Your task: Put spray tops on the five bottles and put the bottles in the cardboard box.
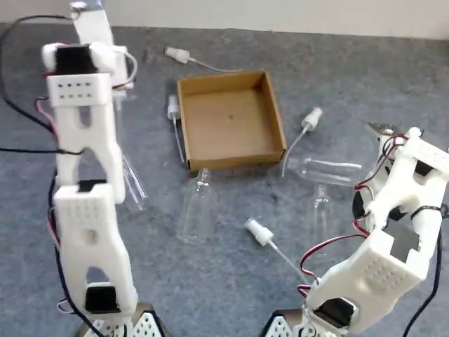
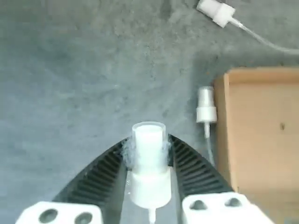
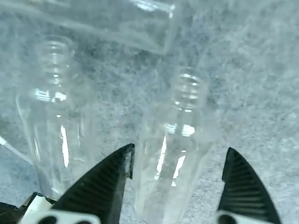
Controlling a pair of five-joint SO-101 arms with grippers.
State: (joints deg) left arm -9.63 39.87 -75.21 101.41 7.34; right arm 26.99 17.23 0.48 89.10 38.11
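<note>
My left gripper (image 2: 149,145) is shut on a white spray top (image 2: 149,179), held over the grey mat left of the cardboard box (image 2: 261,135). My right gripper (image 3: 178,154) is open, and a clear uncapped bottle (image 3: 180,135) lies between its fingers without touching them. A second bottle (image 3: 53,107) lies beside it and a third (image 3: 117,18) lies across beyond them. The open box (image 1: 231,119) is empty at the table's middle. Loose spray tops lie left of the box (image 1: 173,109), behind it (image 1: 179,55), to its right (image 1: 311,119) and in front (image 1: 259,232).
Another clear bottle (image 1: 196,210) lies just in front of the box. One more (image 1: 135,184) lies half hidden beside the left arm (image 1: 84,140). The right arm (image 1: 393,239) stands at the front right, over the bottles there. Grey mat covers the table.
</note>
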